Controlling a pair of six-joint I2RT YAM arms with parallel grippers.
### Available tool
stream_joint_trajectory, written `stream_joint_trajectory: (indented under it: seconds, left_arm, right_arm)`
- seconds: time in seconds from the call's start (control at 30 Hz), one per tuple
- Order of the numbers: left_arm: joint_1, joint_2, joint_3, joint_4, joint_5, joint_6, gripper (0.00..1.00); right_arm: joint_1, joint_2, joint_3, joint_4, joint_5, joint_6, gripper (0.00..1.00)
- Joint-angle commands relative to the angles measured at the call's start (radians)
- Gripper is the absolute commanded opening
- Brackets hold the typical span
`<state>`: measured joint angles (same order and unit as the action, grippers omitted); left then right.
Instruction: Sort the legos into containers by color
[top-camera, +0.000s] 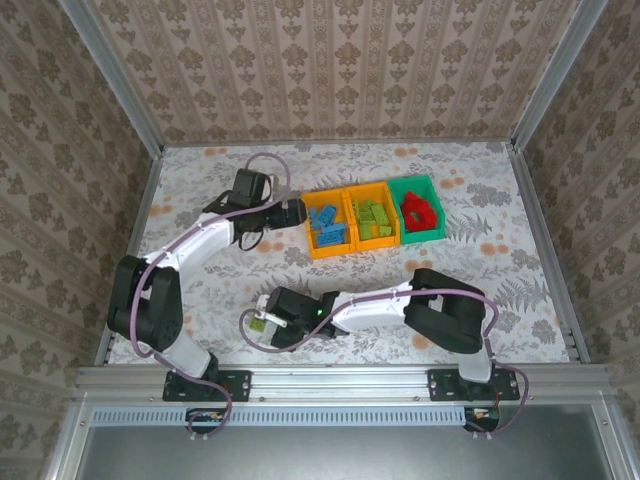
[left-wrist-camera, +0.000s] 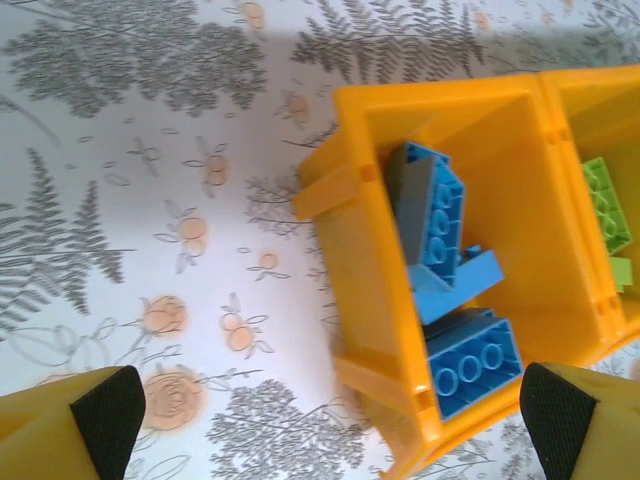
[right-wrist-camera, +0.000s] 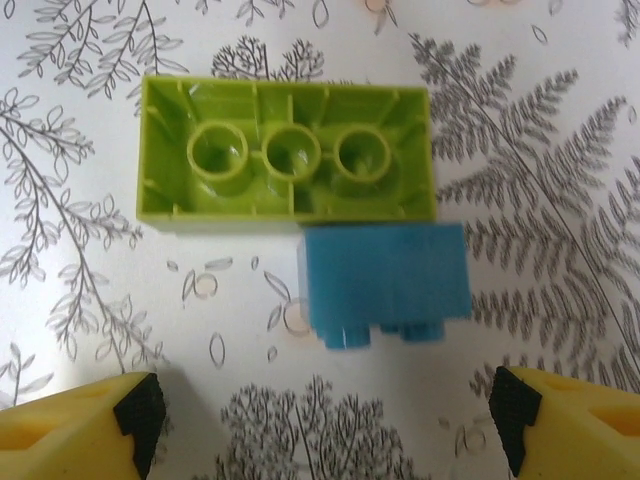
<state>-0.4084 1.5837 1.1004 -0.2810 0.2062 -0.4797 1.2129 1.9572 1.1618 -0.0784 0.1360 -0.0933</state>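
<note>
Two loose legos lie on the desk in the lower left of the top view: a lime green brick (right-wrist-camera: 285, 165), turned hollow side up, and a small blue brick (right-wrist-camera: 385, 283) tucked right against its long edge. The right pincer (right-wrist-camera: 325, 420) hangs over them, jaws wide and empty. That closeness is the worry, I'd say: a grab aimed a little off could catch both colours together, or clip one and skid the other away. The containers (top-camera: 373, 220) sit upper centre, with blue, green and red already parted. The left pincer (left-wrist-camera: 330, 415), also wide and empty, hovers by the blue bin (left-wrist-camera: 375, 140), so a carry there might crowd it.
</note>
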Motion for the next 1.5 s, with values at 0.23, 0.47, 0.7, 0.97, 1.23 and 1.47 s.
stream_joint_trajectory:
  seconds: [0.23,0.47,0.7,0.97,1.23,1.47]
  left_arm:
    - [0.038,-0.074,-0.066,0.009,0.006,-0.021,1.00]
    - [0.051,-0.075,-0.079,0.006,0.007,-0.025,1.00]
    - [0.057,-0.076,-0.088,0.008,0.007,-0.032,1.00]
    - [0.069,-0.098,-0.116,-0.010,-0.013,-0.030,1.00]
    - [0.083,-0.145,-0.161,-0.088,-0.082,-0.029,1.00]
    - [0.063,-0.227,-0.235,-0.176,-0.155,-0.036,1.00]
  right_arm:
    - [-0.063,0.069,0.080,-0.011,-0.078,-0.089,0.79]
    - [-0.072,0.092,0.106,-0.048,-0.104,-0.115,0.56]
    - [-0.072,0.098,0.114,-0.049,-0.124,-0.104,0.44]
    - [-0.082,-0.010,0.022,-0.026,-0.096,-0.048,0.26]
    - [-0.189,-0.240,-0.140,0.059,-0.063,0.055,0.26]
    - [-0.383,-0.248,0.003,-0.128,0.021,0.180,0.26]
